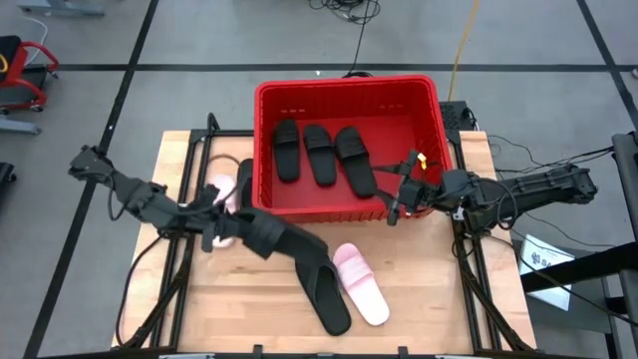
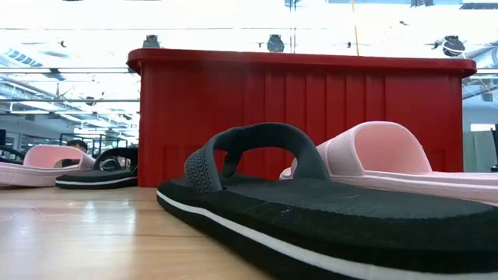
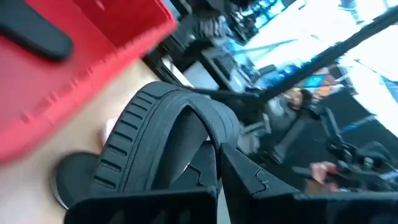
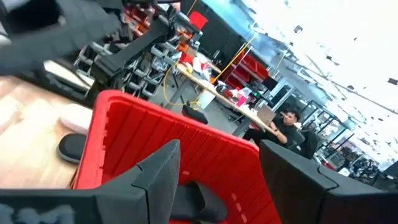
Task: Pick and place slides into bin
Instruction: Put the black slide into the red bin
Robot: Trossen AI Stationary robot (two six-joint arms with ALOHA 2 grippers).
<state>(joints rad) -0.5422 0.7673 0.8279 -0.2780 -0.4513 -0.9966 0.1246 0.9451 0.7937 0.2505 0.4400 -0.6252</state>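
The red bin (image 1: 344,88) stands at the table's far middle and holds three black slides (image 1: 319,155) lying flat on its floor. A black slide (image 1: 324,289) lies on the table in front of the bin, with a pink slide (image 1: 361,287) beside it on the right. My left gripper (image 1: 244,227) is shut on another black slide, held in the air above this one. My right gripper (image 1: 397,199) is open and empty above the bin's near right corner; it also shows in the right wrist view (image 4: 224,186). My left gripper (image 3: 219,193) has the held black slide at the edge of its ribbed strap (image 3: 211,140), which runs down into the narrow gap between the two fingers. It comes slanting from the table's left, along the slide. The sole (image 2: 311,210) hangs in the air above the table.
Another pink slide (image 1: 221,194) and a black slide (image 1: 244,179) lie on the table left of the bin. The bin's tall wall (image 2: 296,101) rises right behind the near black slide on the table. Bare wood lies at the table's near left and near right.
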